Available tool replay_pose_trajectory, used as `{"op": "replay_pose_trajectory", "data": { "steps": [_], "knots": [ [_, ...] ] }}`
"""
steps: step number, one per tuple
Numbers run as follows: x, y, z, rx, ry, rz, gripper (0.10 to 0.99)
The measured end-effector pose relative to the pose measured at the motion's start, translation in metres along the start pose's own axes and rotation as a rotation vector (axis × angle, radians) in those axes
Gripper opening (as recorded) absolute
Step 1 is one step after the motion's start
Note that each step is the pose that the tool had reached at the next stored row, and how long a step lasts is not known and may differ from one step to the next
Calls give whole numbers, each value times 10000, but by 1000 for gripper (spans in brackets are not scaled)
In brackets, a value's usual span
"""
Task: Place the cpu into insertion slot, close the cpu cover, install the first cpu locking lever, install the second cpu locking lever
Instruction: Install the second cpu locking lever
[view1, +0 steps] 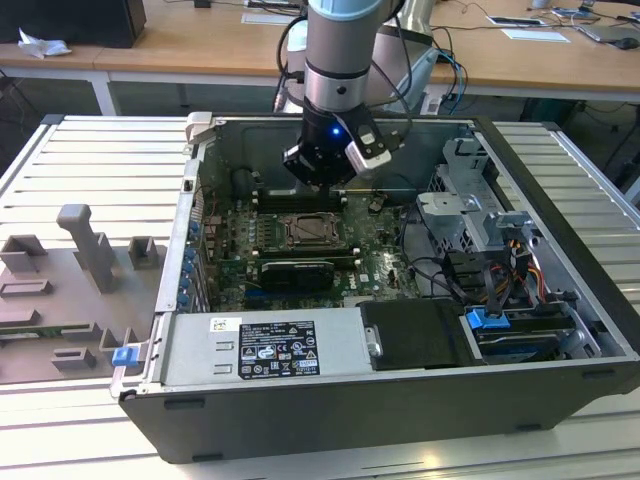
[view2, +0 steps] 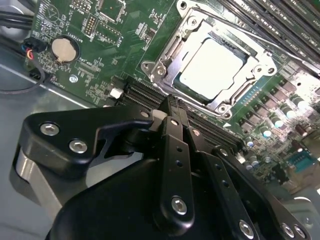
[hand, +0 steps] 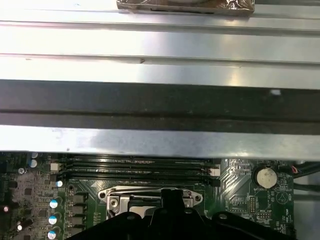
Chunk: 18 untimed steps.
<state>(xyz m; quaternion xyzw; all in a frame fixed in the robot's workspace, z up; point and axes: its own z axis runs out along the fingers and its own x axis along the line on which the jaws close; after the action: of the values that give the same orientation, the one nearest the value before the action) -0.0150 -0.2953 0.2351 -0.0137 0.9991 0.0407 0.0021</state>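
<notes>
A: Where is the pale silver-grey square cpu (view2: 212, 67), and how is the black gripper (view2: 172, 107) set?

B: Already seated in its socket, framed by the thin silver metal cpu cover (view2: 247, 87); the fingers are pressed together, holding nothing, just beside the socket.

A: What risk is judged?

B: A lateral drift could scrape the green motherboard (view1: 375, 262). The open computer case (view1: 330, 425) rests on a ribbed metal table (view1: 90, 165), with 1 wooden desk (view1: 500, 50) behind.

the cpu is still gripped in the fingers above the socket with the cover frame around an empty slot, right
Not quite. In the second wrist view the cpu already lies in the socket, framed by the cpu cover, and the gripper holds nothing. The gripper does sit near the socket.
</notes>
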Motion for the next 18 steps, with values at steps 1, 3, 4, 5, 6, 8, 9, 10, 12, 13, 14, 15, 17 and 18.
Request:
{"op": "replay_pose_trajectory", "data": {
  "steps": [1, 3, 4, 5, 6, 8, 9, 10, 12, 13, 14, 15, 17, 18],
  "knots": [
    [0, -9, -12, -2, 1, -3, 106],
    [1, -45, -15, 0, 1, -1, 106],
    [2, -58, -16, 0, 1, -1, 106],
    [2, -64, -16, 0, 0, 0, 106],
    [2, -72, -17, 1, 0, 0, 106],
    [2, -87, -18, -1, 0, 0, 106],
    [2, -93, -19, 0, 1, -1, 106],
    [3, -97, -19, -1, 0, 0, 106],
    [3, -103, -19, -1, 0, 0, 106],
    [3, -106, -19, 0, 0, 0, 106],
    [3, -109, -19, 0, 0, 0, 106],
    [3, -110, -19, -1, 0, 0, 106],
    [3, -114, -19, -1, 0, 0, 106],
    [3, -116, -19, 0, 0, 0, 106]
  ]
}}
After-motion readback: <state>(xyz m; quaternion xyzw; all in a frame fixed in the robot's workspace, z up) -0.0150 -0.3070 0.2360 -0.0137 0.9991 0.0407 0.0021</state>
